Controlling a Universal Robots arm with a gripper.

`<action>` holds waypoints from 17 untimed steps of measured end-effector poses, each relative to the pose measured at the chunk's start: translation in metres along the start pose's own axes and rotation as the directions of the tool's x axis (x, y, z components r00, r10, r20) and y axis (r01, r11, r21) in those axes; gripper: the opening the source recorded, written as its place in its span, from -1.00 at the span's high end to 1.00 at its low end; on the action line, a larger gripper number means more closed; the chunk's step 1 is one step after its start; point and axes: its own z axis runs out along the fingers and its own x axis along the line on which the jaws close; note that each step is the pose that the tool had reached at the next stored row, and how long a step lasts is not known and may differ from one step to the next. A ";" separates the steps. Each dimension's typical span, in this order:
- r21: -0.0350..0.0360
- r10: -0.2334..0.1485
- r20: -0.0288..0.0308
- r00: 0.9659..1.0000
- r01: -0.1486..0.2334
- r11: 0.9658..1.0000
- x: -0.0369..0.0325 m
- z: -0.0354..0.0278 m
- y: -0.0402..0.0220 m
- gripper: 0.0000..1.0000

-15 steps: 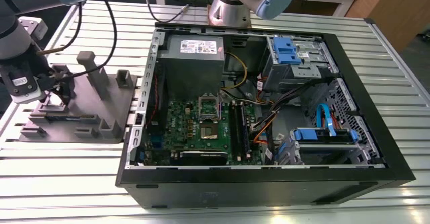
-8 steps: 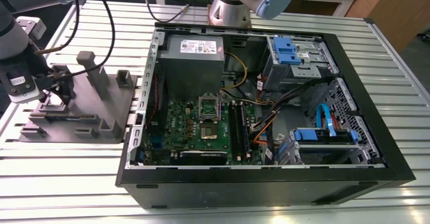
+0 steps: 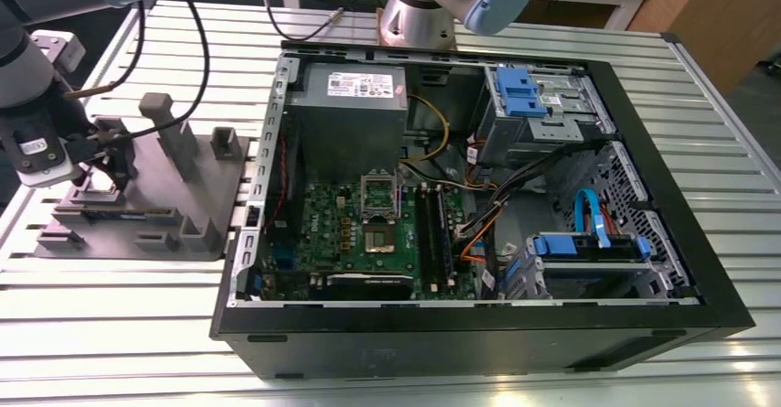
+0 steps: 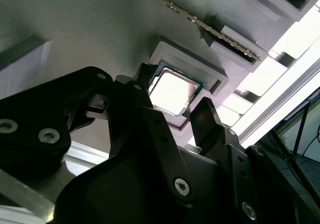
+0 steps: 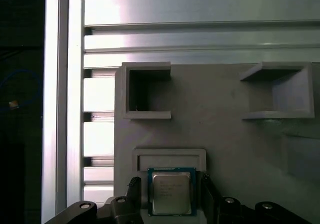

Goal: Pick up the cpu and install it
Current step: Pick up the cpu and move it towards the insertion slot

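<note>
Slatted table (image 5: 150,9), grey holder block (image 5: 225,134) w/ cpu (image 5: 171,193) in recess, print illegible, claw (image 5: 170,183) apart astride it

In the second wrist view a finger (image 4: 132,109) of the tool (image 4: 172,84) covers one edge of the cpu (image 4: 175,93). The first wrist view's edge cuts off the fingers and the holder (image 5: 225,134). In the exterior view the tool hides only part of the holder's pocket from you.
</note>
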 end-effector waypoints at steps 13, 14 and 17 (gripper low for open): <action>0.002 -0.003 0.004 1.000 0.003 1.000 0.0020 0.0017 0.0017 -0.18; 0.002 -0.003 0.004 1.000 0.003 1.000 0.0020 0.0018 0.0017 -0.18; 0.002 -0.003 0.004 1.000 0.003 1.000 0.0020 0.0017 0.0017 -0.18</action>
